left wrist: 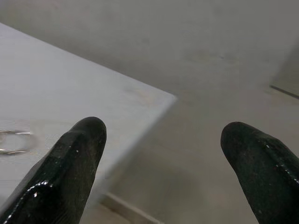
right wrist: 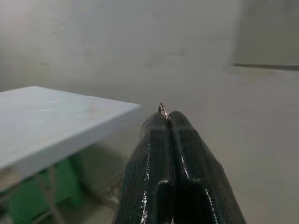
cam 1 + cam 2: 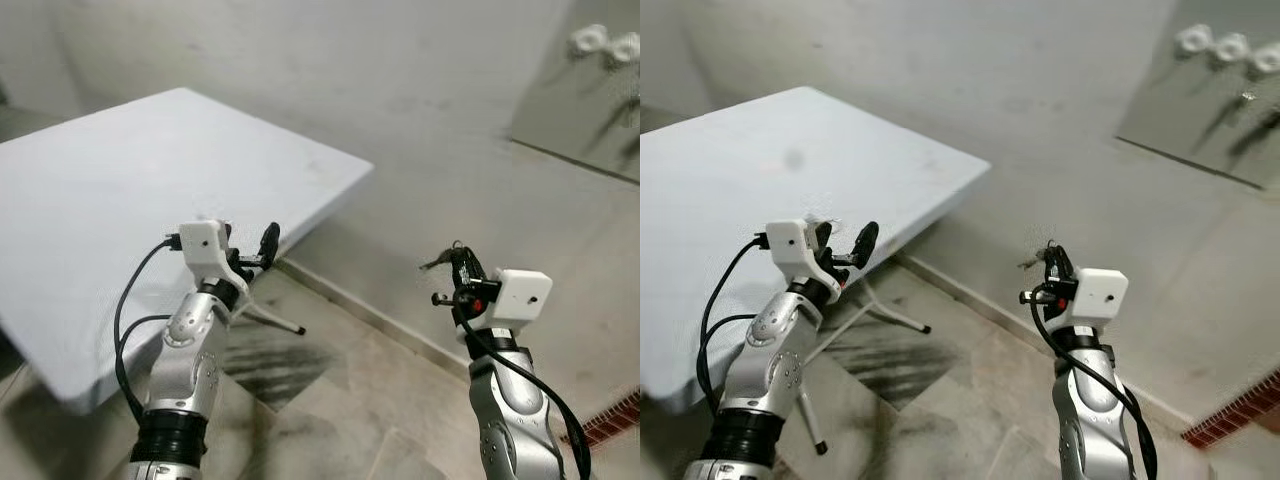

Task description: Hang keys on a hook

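The right gripper (image 2: 167, 116) is pinched fully closed on the key ring (image 2: 162, 108), which protrudes above its fingertips. Keep that grip firm while carrying toward the hooks (image 3: 1228, 45), up and right of it.

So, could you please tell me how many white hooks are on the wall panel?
At least 3 white hooks sit in a row near the top of the grey wall panel, ahead to the robot's right. More may lie beyond the frame.
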You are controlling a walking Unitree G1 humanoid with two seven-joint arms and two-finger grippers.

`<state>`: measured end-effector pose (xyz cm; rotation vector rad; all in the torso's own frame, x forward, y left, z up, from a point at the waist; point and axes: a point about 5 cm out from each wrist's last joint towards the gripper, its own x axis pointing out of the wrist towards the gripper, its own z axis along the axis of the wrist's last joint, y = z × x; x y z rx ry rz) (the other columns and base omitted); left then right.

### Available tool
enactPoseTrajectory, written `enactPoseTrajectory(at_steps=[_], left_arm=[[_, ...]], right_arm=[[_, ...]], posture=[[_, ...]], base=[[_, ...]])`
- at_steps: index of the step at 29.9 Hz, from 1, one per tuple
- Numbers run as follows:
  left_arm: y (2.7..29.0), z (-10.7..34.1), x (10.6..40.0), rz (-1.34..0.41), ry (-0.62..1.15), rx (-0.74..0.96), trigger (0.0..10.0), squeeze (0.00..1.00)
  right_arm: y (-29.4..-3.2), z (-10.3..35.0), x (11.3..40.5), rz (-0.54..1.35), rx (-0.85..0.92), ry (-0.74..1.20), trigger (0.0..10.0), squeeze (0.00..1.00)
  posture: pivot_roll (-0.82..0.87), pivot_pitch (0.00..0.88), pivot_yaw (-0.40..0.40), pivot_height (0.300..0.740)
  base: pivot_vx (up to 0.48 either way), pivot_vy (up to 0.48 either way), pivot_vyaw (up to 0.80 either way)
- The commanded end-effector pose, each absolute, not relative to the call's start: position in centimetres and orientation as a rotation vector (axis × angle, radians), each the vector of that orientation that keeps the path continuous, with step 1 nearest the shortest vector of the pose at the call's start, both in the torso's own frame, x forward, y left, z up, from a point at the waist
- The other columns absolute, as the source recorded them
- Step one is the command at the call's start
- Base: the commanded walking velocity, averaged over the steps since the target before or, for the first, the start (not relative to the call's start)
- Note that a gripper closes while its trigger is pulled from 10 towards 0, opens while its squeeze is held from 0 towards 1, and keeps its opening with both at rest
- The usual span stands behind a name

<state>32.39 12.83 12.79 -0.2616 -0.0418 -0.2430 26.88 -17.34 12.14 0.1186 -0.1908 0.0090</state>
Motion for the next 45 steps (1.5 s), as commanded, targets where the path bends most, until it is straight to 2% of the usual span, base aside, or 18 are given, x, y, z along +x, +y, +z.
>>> enactPoseTrajectory(at_steps=[1,29,45], left_arm=[[12.95,13.3,32.55,-0.242,-0.053,-0.249,10.0,0.0],[12.63,13.37,32.55,-0.247,-0.052,-0.237,10.0,0.0],[12.4,13.28,32.37,-0.273,-0.046,-0.231,10.0,0.0]], right_arm=[[-17.18,12.67,27.07,0.012,0.123,-0.206,10.0,0.0],[-17.3,12.92,27.35,0.0,0.121,-0.212,10.0,0.0],[-17.93,12.9,27.0,-0.01,0.112,-0.216,10.0,0.0]], posture=[[-0.04,0.0,-0.042,0.74],[-0.04,0.0,-0.045,0.74],[-0.04,0.0,-0.04,0.74]], base=[[0.0,0.0,-0.77],[0.0,0.0,-0.77],[0.0,0.0,0.0]])
